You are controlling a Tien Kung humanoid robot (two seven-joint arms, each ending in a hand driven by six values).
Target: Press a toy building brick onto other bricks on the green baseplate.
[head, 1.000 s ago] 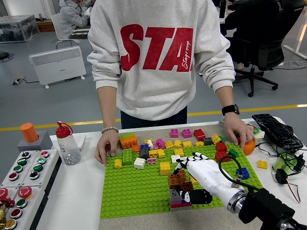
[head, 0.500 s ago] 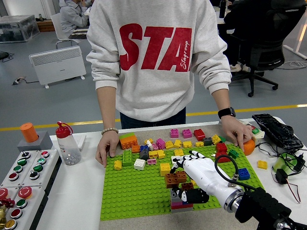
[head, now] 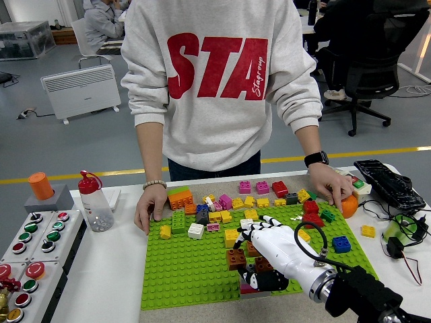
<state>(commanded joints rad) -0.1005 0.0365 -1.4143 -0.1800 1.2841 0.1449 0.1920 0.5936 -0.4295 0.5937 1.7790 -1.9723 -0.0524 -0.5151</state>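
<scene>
The green baseplate (head: 188, 269) covers the middle of the table. My right hand (head: 259, 250), white with black fingers, reaches in from the lower right and is shut on a brown brick (head: 236, 258), held just above the plate. A short stack of dark and pink bricks (head: 250, 285) stands under the palm near the plate's front edge, partly hidden. Loose bricks (head: 222, 205) of several colours lie along the far part of the plate. My left arm is out of view.
A person stands at the far side, one hand (head: 149, 207) resting by the plate's left edge, the other (head: 331, 184) by an orange object (head: 349, 205). A button box (head: 27, 249) and bottle (head: 95, 202) stand left; a black device (head: 389, 184) and cables lie right.
My right hand has shifted left and slightly nearer with the brown brick in it. The person's hand at the right is still by the orange object.
</scene>
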